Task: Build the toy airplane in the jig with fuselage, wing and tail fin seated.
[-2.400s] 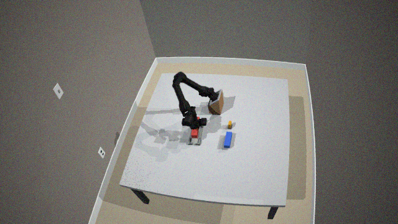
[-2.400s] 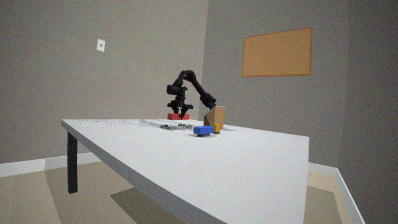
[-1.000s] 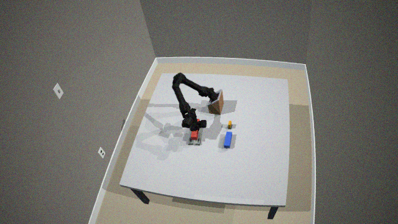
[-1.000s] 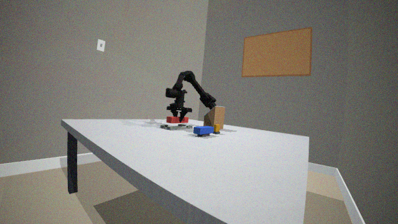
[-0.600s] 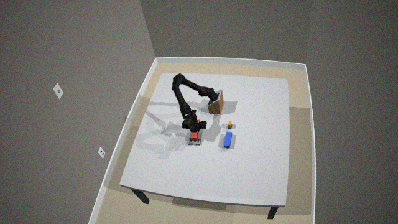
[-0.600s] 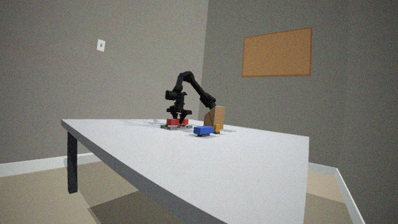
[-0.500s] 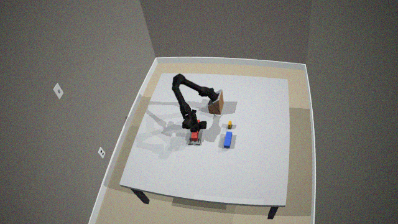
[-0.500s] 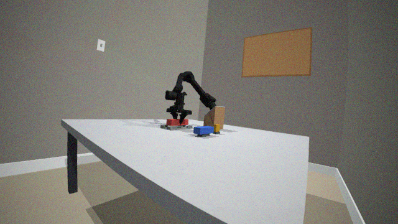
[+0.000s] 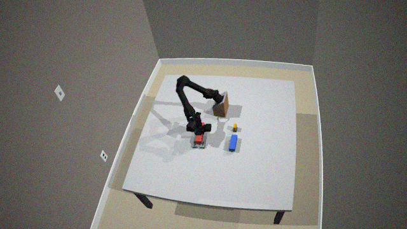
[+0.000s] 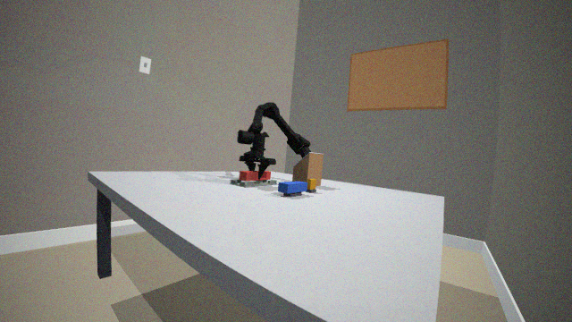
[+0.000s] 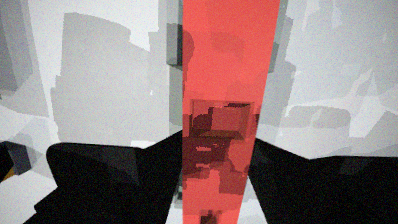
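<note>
The red fuselage point(image 9: 199, 139) point(image 10: 248, 175) point(image 11: 230, 60) is level and lined up lengthwise with the grey cradle point(image 9: 194, 146) point(image 10: 271, 182) point(image 11: 175, 95), low in or just over it; whether it touches the bottom cannot be told. My gripper point(image 10: 256, 174) point(image 11: 212, 135) is shut on the fuselage, one finger on each side near a square socket in its top. The blue wing point(image 9: 233, 143) point(image 10: 292, 187) lies on the table, right of the cradle in the top view. The yellow tail fin point(image 9: 235, 127) point(image 10: 312, 184) stands near the wing's far end, with a dark part beneath it.
A brown, slanted block point(image 9: 221, 109) point(image 10: 315, 170) stands by the arm's base, behind the tail fin in the top view. The white table point(image 9: 254, 178) point(image 10: 366, 233) carries everything. The arm arches above the cradle's far side.
</note>
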